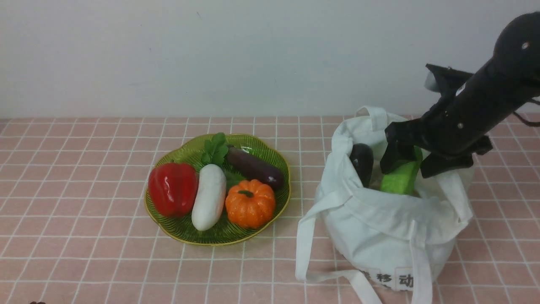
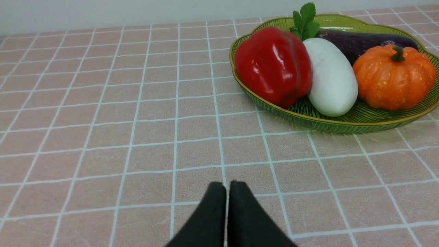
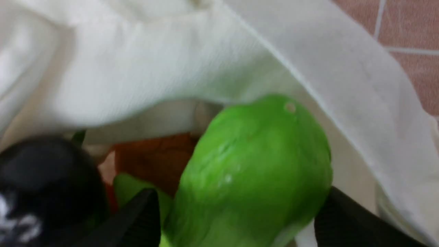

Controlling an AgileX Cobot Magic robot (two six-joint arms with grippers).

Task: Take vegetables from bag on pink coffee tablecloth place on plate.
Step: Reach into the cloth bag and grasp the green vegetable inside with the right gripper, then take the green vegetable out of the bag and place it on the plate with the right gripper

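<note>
On the pink coffee tablecloth [image 1: 84, 169] stands the white bag [image 1: 379, 228], at the right. My right gripper [image 1: 407, 166] reaches into its mouth. Its black fingers straddle a light green gourd [image 1: 398, 177], which sticks up out of the bag. A blackish eggplant [image 1: 362, 162] leans beside it inside the bag. The right wrist view shows the gourd [image 3: 253, 171] between the fingers of the right gripper [image 3: 240, 219], with the eggplant [image 3: 44, 178] and the bag cloth [image 3: 171, 68] around it. The green plate [image 1: 219, 240] lies left of the bag. My left gripper [image 2: 226, 192] hovers shut over the cloth [image 2: 103, 120], short of the plate [image 2: 343, 125].
The plate holds a red pepper [image 1: 173, 189], a white gourd [image 1: 209, 196], an orange pumpkin [image 1: 250, 202], a purple eggplant [image 1: 254, 167] and green leaves [image 1: 215, 150]. Something orange [image 3: 154, 154] lies deeper in the bag. Bag straps [image 1: 306, 240] trail onto the cloth. A wall stands behind.
</note>
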